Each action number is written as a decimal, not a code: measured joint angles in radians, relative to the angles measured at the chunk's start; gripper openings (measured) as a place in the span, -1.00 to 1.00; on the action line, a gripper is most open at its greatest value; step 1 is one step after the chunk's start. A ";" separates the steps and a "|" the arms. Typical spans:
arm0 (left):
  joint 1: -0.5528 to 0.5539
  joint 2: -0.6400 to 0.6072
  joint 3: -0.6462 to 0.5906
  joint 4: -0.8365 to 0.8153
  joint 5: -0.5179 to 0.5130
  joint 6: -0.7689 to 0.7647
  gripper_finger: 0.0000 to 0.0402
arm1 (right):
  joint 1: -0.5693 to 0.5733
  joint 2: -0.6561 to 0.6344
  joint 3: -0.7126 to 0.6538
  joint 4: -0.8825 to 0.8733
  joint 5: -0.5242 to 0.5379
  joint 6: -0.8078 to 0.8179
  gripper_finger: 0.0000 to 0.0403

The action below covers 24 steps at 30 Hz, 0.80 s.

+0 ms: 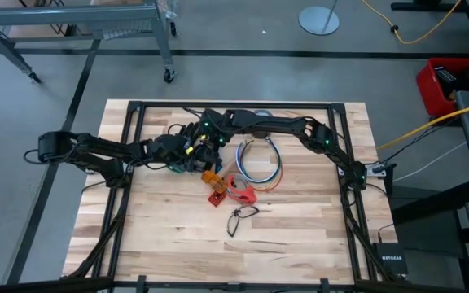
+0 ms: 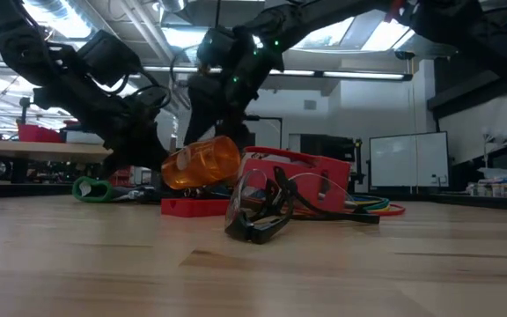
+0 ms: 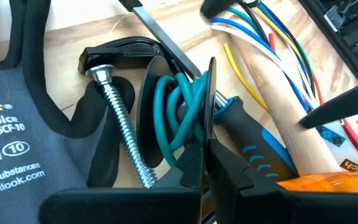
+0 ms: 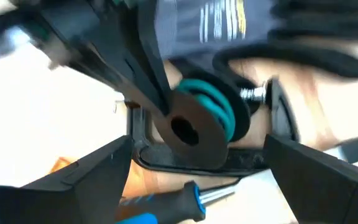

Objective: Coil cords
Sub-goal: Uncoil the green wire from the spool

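Even overhead light falls on the pale wooden plank counter [image 1: 300,220], leaving only soft shadows. At table height, bright ceiling lamps backlight both arms into dark silhouettes. The right wrist picture is motion-blurred beyond its dark fingers [image 4: 92,174]; the left wrist picture is sharp.

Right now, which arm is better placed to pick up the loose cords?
Right: the right gripper is open, and the cords lie on its side. The left gripper grips a teal coil.
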 joint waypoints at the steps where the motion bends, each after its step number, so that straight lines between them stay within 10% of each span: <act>1: 0.000 0.000 0.000 0.000 0.000 0.005 -0.99 | 0.000 0.000 0.013 -0.009 0.000 -0.007 0.83; 15: 0.009 -0.171 0.000 -0.023 0.066 0.054 -1.00 | 0.000 0.000 0.201 -0.312 0.002 -0.065 0.81; 24: 0.011 -0.408 0.000 -0.238 0.075 0.120 -1.00 | 0.002 0.000 0.201 -0.463 -0.023 -0.090 0.30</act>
